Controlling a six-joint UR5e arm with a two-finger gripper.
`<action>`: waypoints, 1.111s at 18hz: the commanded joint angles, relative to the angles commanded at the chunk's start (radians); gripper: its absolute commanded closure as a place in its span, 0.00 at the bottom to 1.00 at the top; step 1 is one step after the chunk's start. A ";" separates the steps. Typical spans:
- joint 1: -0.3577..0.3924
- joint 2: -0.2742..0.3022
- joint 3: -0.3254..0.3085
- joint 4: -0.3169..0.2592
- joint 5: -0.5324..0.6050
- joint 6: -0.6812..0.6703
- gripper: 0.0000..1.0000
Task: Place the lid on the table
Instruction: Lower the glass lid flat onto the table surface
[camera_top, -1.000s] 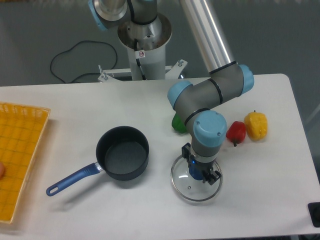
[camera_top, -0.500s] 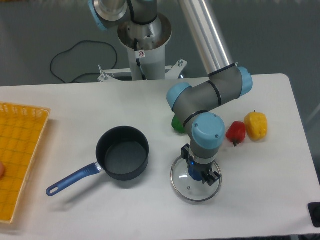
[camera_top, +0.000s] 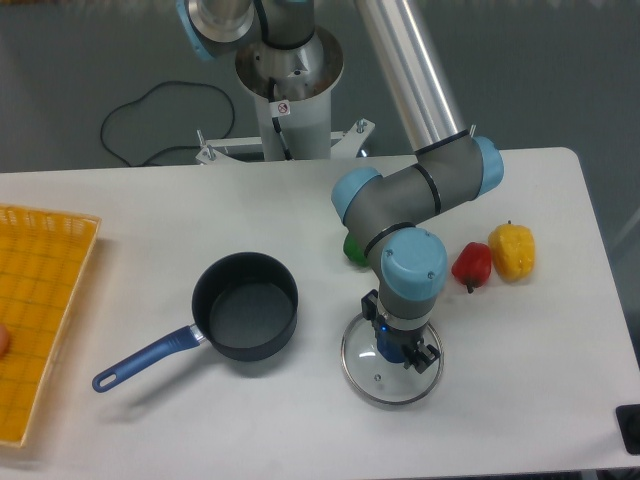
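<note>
The lid (camera_top: 372, 377), clear glass with a silver rim and a blue knob, sits low over the white table (camera_top: 520, 400), right of the saucepan. I cannot tell whether it rests on the surface or hangs just above it. My gripper (camera_top: 398, 346) points straight down over its centre, shut on the blue knob. The wrist hides most of the fingers and the knob.
A dark saucepan (camera_top: 245, 304) with a blue handle (camera_top: 145, 360) stands open to the left of the lid. A green pepper (camera_top: 354, 247), a red pepper (camera_top: 472, 264) and a yellow pepper (camera_top: 512, 251) lie behind the arm. A yellow-orange tray (camera_top: 40, 300) occupies the left edge.
The arm and gripper have hardly moved, and the lid is in practically the same place. Nothing else has moved.
</note>
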 joint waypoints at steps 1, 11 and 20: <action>0.000 0.000 -0.002 0.000 0.000 0.002 0.63; 0.000 -0.005 -0.002 0.000 -0.002 -0.008 0.55; 0.000 -0.006 -0.002 0.003 0.000 -0.008 0.50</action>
